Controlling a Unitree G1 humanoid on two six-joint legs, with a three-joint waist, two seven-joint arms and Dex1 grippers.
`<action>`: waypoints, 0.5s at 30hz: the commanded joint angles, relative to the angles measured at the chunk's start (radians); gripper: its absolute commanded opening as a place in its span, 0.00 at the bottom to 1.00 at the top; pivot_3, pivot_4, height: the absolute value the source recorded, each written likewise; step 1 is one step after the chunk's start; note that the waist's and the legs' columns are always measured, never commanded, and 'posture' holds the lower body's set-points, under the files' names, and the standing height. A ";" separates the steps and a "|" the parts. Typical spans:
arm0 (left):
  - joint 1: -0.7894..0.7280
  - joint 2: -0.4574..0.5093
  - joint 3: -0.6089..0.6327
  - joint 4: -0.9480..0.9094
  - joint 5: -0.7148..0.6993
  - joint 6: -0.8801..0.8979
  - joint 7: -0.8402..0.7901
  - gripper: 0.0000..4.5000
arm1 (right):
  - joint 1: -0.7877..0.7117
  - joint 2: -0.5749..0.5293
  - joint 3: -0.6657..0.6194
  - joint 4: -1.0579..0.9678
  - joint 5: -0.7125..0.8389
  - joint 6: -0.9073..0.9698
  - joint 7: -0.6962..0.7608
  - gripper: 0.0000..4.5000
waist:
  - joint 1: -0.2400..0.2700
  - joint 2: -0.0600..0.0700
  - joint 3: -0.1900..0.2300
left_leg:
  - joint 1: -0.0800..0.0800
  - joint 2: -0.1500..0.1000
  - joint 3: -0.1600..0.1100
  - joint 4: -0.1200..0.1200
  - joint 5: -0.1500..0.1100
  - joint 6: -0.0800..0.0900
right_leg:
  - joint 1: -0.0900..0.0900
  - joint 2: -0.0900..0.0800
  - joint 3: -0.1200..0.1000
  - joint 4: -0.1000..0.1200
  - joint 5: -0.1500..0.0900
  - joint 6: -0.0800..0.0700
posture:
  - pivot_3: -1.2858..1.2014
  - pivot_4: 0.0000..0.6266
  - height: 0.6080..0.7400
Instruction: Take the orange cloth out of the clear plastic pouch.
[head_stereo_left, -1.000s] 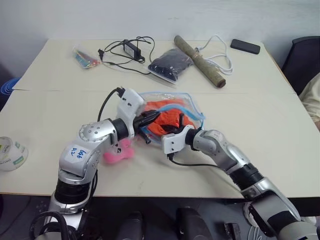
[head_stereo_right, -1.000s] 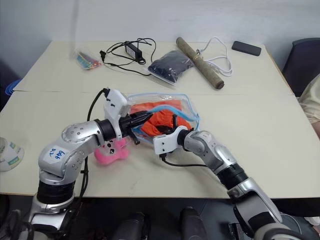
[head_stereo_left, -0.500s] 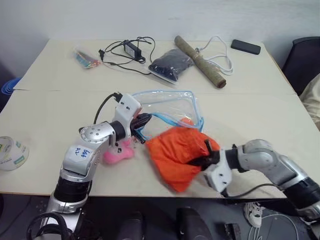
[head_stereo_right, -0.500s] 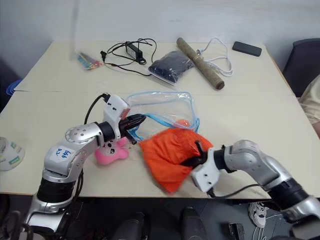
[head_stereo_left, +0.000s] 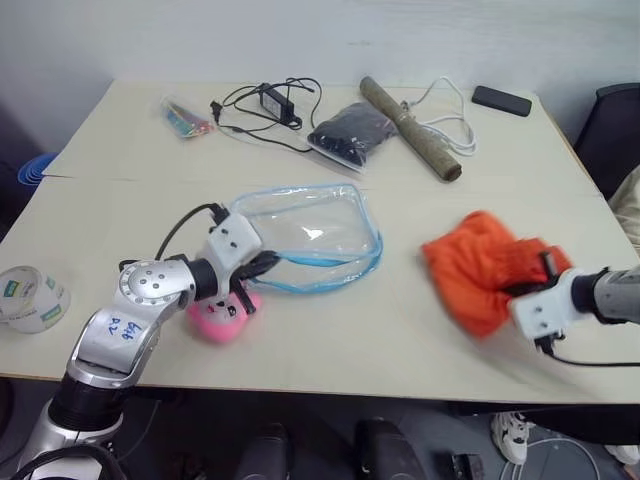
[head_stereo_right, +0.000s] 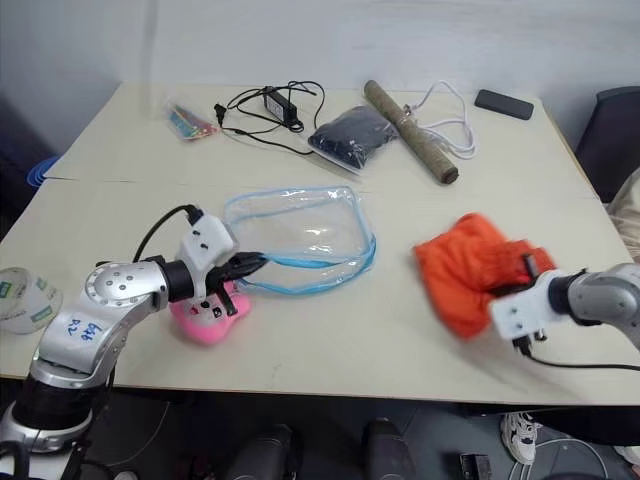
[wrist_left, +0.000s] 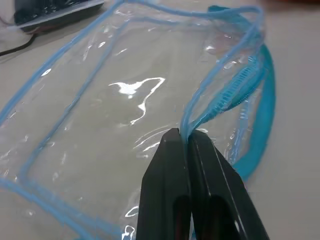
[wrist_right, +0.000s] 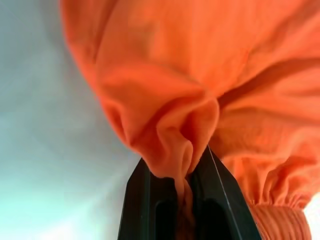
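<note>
The orange cloth (head_stereo_left: 487, 271) is already out of the clear pouch (head_stereo_left: 305, 235), so the main step looks done; what is left is prob. only to put the cloth down and let go. The cloth is at the right side of the worktop (head_stereo_left: 380, 330), well apart from the pouch, which lies flat and empty in the middle. The right pincer (wrist_right: 176, 192) is closed on a fold of the cloth, arm stretched out to the side. The left pincer (wrist_left: 189, 145) pinches the pouch's blue rim, forearm low, just above a pink toy (head_stereo_left: 218, 318).
</note>
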 joint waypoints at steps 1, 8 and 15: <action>0.010 0.006 -0.034 -0.082 -0.014 -0.045 -0.056 0.00 | -0.025 0.117 -0.044 -0.060 0.043 0.104 -0.070 0.01 | -0.009 0.000 0.000 | 0.000 0.001 0.001 0.000 0.000 -0.001 | 0.000 0.001 0.000 0.000 0.000 0.000 | 0.52 0.24 1.00; 0.009 0.024 -0.092 -0.057 0.056 -0.075 -0.067 0.00 | 0.027 0.252 -0.095 -0.213 0.179 0.356 -0.002 0.20 | -0.020 0.002 0.001 | 0.000 0.001 0.000 0.000 0.000 -0.001 | -0.001 0.002 0.000 0.001 0.000 0.000 | 0.52 0.24 1.00; 0.026 0.012 0.072 -0.055 -0.040 0.027 -0.047 0.41 | 0.149 0.206 -0.229 -0.327 0.434 0.538 0.192 0.70 | -0.006 0.002 0.001 | 0.000 0.001 -0.001 0.000 -0.001 0.001 | 0.001 0.001 0.000 0.000 0.000 0.000 | 0.52 0.24 1.00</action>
